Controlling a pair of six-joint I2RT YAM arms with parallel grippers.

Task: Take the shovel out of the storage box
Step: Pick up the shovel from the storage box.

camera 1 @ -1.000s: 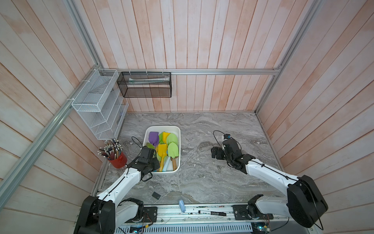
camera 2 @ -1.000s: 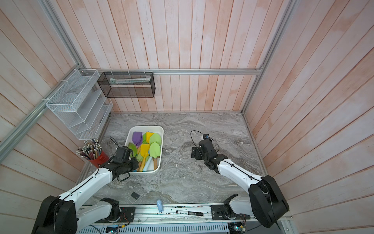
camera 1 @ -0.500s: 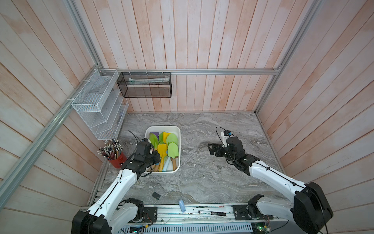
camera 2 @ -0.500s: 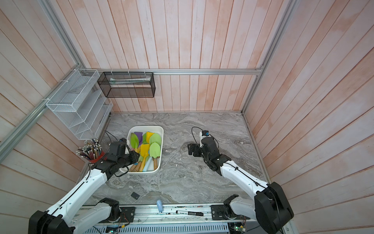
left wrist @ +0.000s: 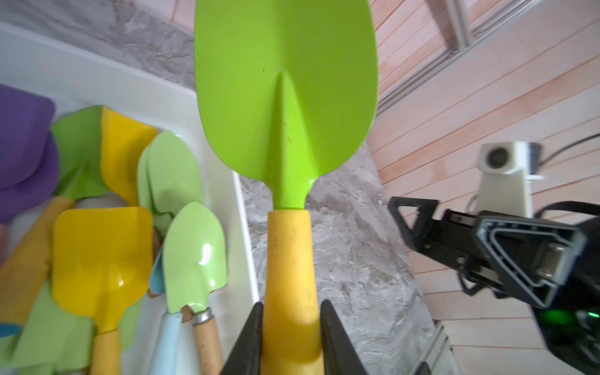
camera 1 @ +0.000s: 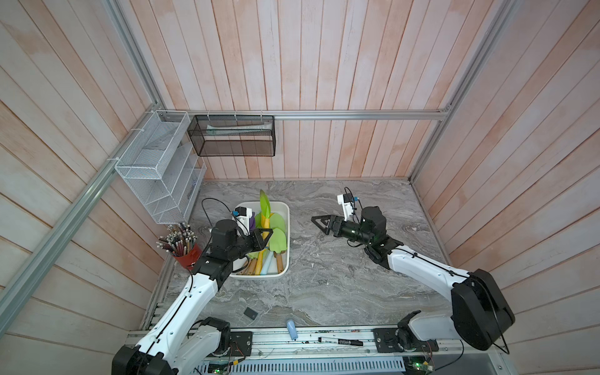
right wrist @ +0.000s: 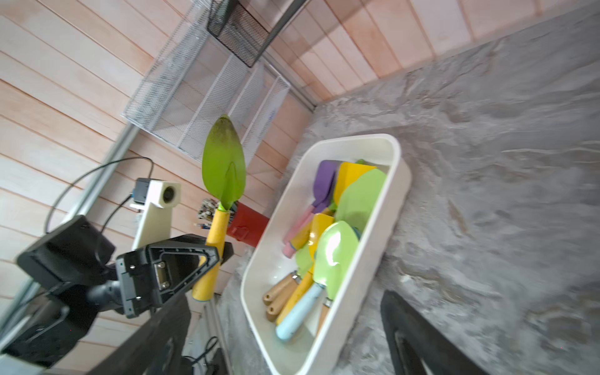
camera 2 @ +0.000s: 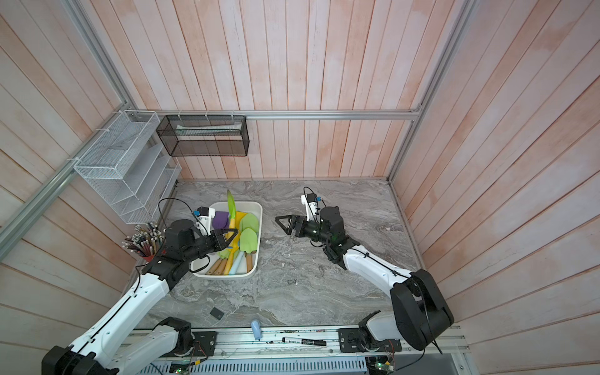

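- The left pincer (left wrist: 292, 306) is pinching the smooth yellow handle of a shovel (left wrist: 285, 107). Its glossy lime-green blade is a broad, pointed leaf shape with a raised rib down the middle.
- That shovel is held up clear of the storage box (camera 1: 288, 227), just left of centre in both top views, with its tip toward the back wall.
- The storage box is a shallow white plastic tub with rounded corners and a rolled rim.
- The other shovels (right wrist: 337, 256) lie piled in it, with pale green, yellow and purple blades and wooden or pale blue handles.
- The right pincer (camera 1: 319, 223), black and angular, is spread wide above the table (camera 1: 341, 276), right of the box.
- The table is matt grey stone with pale veins.
- The walls (camera 1: 324, 65) are pale pink wooden planks.
- At upper left hang a white wire rack (camera 1: 156, 175) and a black mesh basket (camera 1: 232, 139). A red cup (camera 1: 188, 258) of pencils stands at the table's left edge.
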